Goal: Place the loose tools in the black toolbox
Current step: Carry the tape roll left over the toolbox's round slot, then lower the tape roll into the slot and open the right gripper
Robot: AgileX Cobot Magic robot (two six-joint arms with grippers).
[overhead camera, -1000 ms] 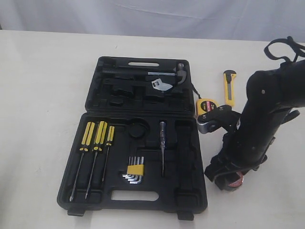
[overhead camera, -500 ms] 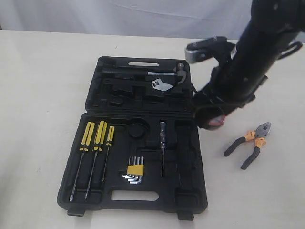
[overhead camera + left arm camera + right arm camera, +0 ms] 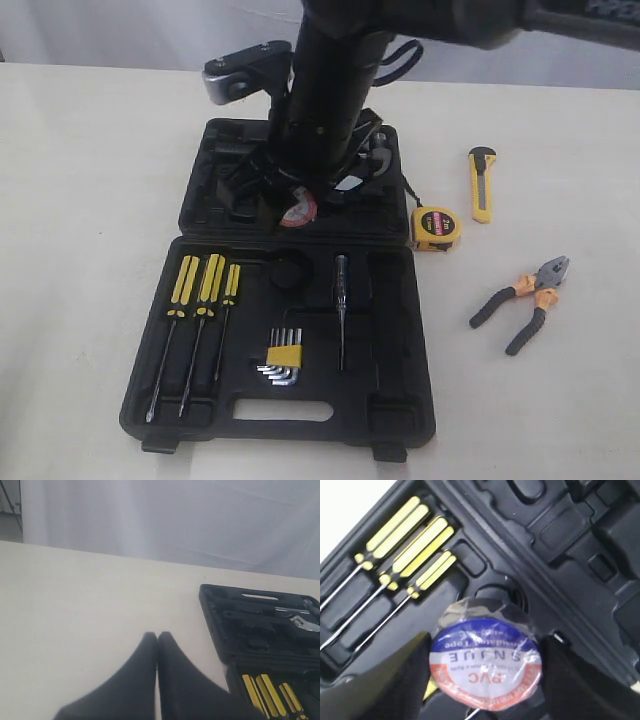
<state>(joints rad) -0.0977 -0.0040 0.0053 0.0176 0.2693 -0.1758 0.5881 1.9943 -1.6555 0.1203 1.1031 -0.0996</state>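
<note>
The round label on the black tape roll [image 3: 485, 665] carries "PVC" in white on its red band. The white lettering on the adjoining blue band is turned about and not surely legible. The red label on the yellow tape measure [image 3: 435, 226], just beside the black toolbox [image 3: 132, 418], is too small to read.

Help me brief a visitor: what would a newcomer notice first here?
The big black arm over the open black plastic toolbox, its right gripper clamping a black tape roll with a white-red-blue label. Then the loose tools right of the box: yellow tape measure, yellow-black utility knife, orange-black-handled pliers.
</note>
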